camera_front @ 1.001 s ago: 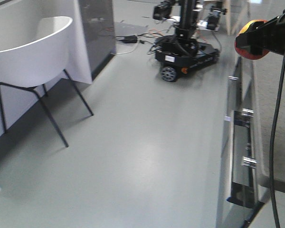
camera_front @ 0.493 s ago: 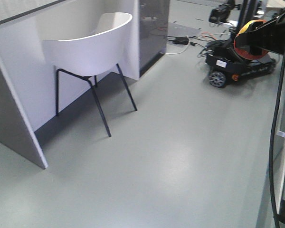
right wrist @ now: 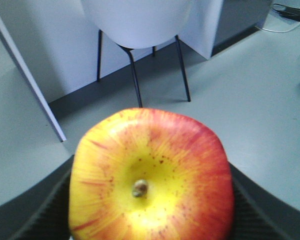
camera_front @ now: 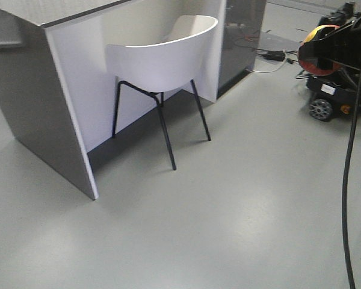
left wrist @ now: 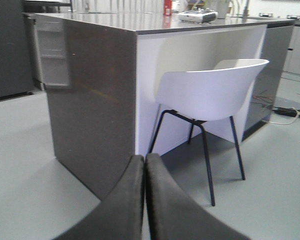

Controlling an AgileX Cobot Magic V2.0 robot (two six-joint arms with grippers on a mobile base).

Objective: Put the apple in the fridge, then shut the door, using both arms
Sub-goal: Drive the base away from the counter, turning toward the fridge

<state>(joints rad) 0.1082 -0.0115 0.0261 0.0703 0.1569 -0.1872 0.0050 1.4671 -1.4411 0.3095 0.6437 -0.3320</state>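
My right gripper (camera_front: 325,48) is shut on the apple (camera_front: 316,55), red with yellow patches, held in the air at the upper right of the front view. In the right wrist view the apple (right wrist: 152,175) fills the lower middle, stem end facing the camera, with a black finger (right wrist: 250,210) on each side. My left gripper (left wrist: 144,165) is shut and empty, its two dark fingertips pressed together, pointing at the counter corner. The fridge and its door are out of view.
A white shell chair (camera_front: 165,57) on black legs stands under a white-sided counter (camera_front: 66,120) with a dark grey end panel (left wrist: 90,95). A black wheeled robot base (camera_front: 337,96) with cables sits at the far right. Open grey floor (camera_front: 216,211) lies ahead.
The view has swung left: the chair and counter shifted right across the frame and the wheeled base moved to the right edge. The apple stays held in my right gripper.
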